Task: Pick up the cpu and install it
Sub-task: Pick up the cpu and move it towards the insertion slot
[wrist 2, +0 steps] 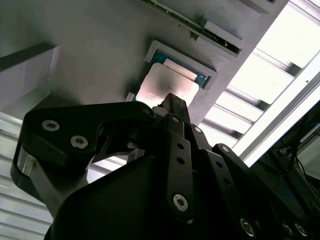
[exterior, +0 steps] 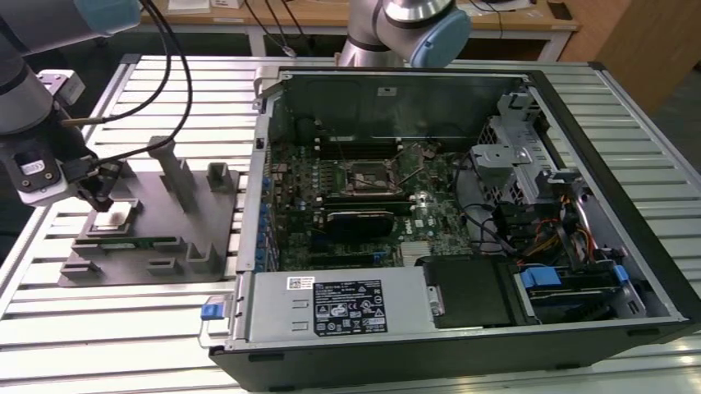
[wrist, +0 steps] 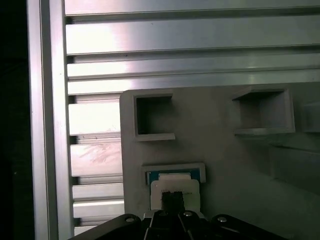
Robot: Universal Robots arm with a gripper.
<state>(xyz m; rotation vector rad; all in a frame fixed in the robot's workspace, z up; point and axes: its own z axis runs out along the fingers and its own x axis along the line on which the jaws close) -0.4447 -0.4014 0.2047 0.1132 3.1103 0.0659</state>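
The cpu (exterior: 114, 217) is a small silvery square lying flat in a shallow pocket of the grey tray (exterior: 131, 275), at the exterior view's left. My gripper (exterior: 101, 199) hangs right over it, fingers pressed together into one narrow tip. In the second wrist view that tip (wrist 2: 170, 101) stands at the near edge of the cpu (wrist 2: 169, 82). The first wrist view has the dark tip (wrist: 173, 198) over the cpu's (wrist: 175, 186) pale top. Whether the tip touches the chip I cannot tell. The black-framed socket (exterior: 367, 174) sits on the motherboard inside the open computer case (exterior: 613, 189).
A thin green memory stick (exterior: 137, 243) lies on the tray just in front of the cpu. Grey upright posts (exterior: 176, 168) rise from the tray beside my gripper. A second arm's base (exterior: 411, 29) stands behind the case. The slatted metal table (exterior: 110, 336) carries everything.
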